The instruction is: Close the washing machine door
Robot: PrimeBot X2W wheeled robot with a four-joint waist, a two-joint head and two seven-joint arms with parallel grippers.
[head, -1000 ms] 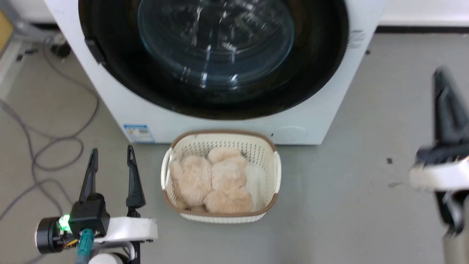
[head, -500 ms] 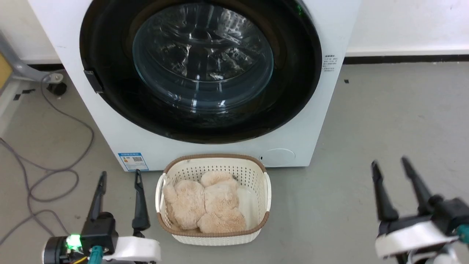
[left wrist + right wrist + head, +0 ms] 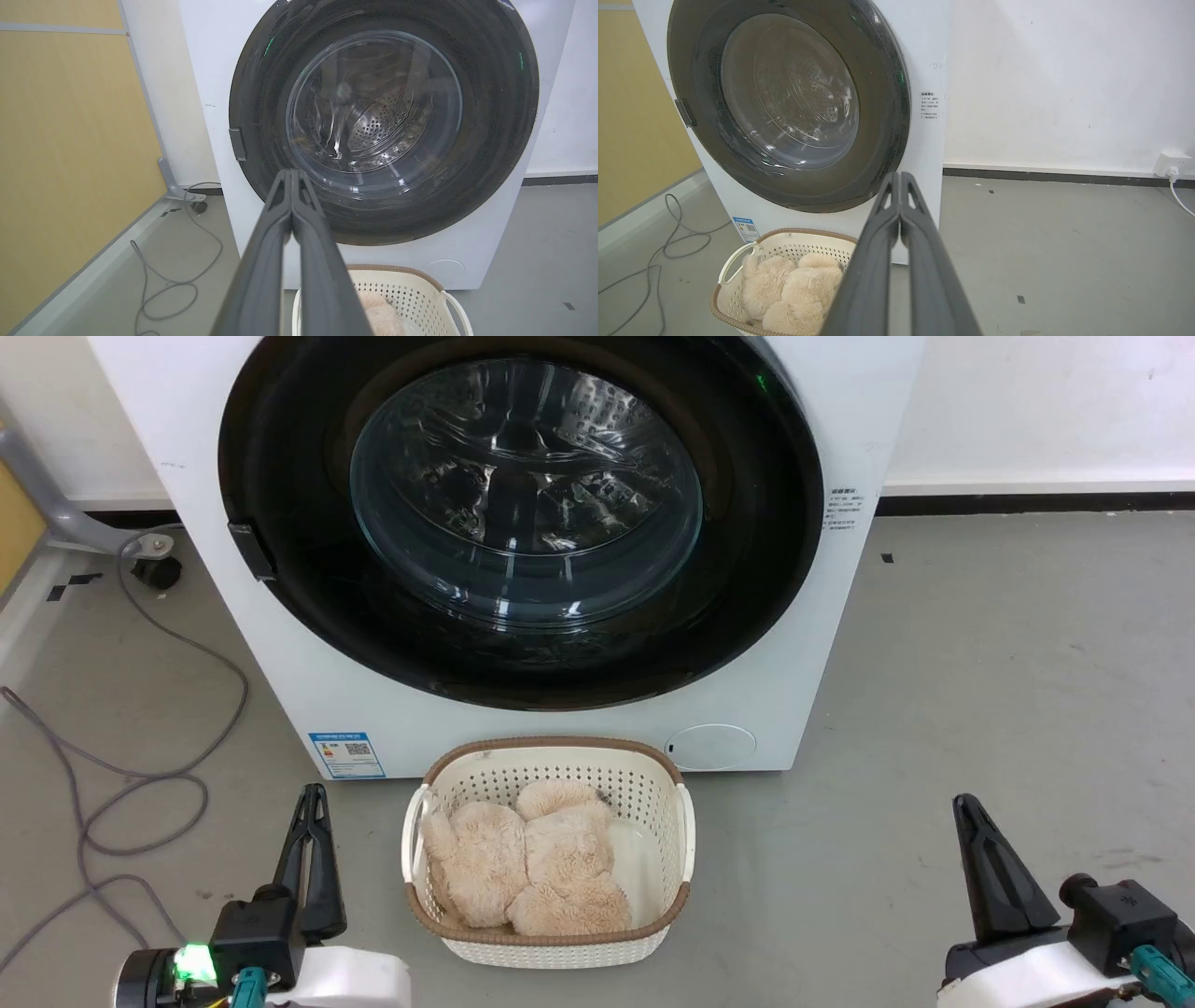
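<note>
The white washing machine [image 3: 803,644] fills the upper middle of the head view. Its round glossy black washing machine door [image 3: 308,607] with the clear glass bowl lies flat against the front, and the steel drum shows through the glass. The door [image 3: 490,140] is also ahead of my left fingers, and the door [image 3: 882,140] sits to the upper left in the right wrist view. My left gripper [image 3: 311,795] is shut at the lower left, apart from the machine, holding nothing. My right gripper [image 3: 964,803] is shut at the lower right, also empty. In the wrist views the left gripper [image 3: 291,172] and the right gripper [image 3: 899,176] have their fingertips pressed together.
A cream perforated laundry basket [image 3: 551,947] with fluffy beige plush inside stands on the grey floor right before the machine. Grey cables [image 3: 140,784] loop on the floor at the left. A yellow panel [image 3: 70,163] stands left; a white wall [image 3: 1064,84] with a socket [image 3: 1171,163] stands right.
Both grippers have gone from open to shut. The right arm has dropped from high at the right edge to the lower right corner. The head camera has tilted up, shifting the whole picture down.
</note>
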